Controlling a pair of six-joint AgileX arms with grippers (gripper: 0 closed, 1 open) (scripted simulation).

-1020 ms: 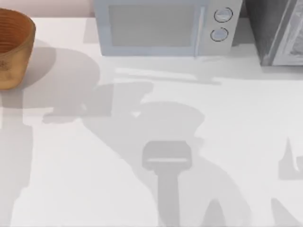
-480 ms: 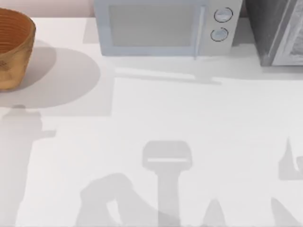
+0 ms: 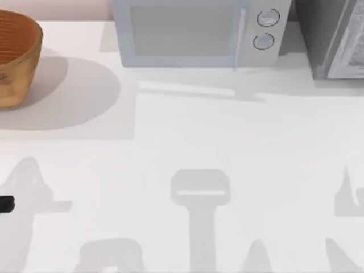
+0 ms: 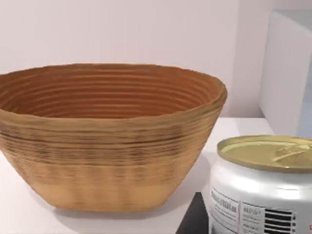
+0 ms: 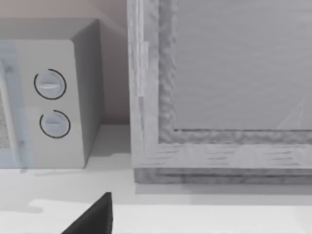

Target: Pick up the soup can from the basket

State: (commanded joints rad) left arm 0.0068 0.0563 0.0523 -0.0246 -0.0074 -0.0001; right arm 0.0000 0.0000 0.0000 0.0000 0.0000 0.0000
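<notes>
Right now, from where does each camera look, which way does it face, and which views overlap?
Top view: above the table, looking down at the white table, the round orange-brown woven basket at the far left and the pale grey microwave at the back; a black bit of the left arm at the left edge.
Left wrist view: low, facing the basket, with the small gold-topped soup can close up outside it.
Right wrist view: low, facing the microwave's dials and a grey cabinet.
Shared: the basket appears from above and from one wrist, the microwave from above and from both wrists.

One basket [image 3: 14,57], one can [image 4: 263,187], one microwave [image 3: 196,33] with two knobs [image 3: 265,29], and one grey cabinet [image 3: 335,37] on one table [image 3: 227,142].
</notes>
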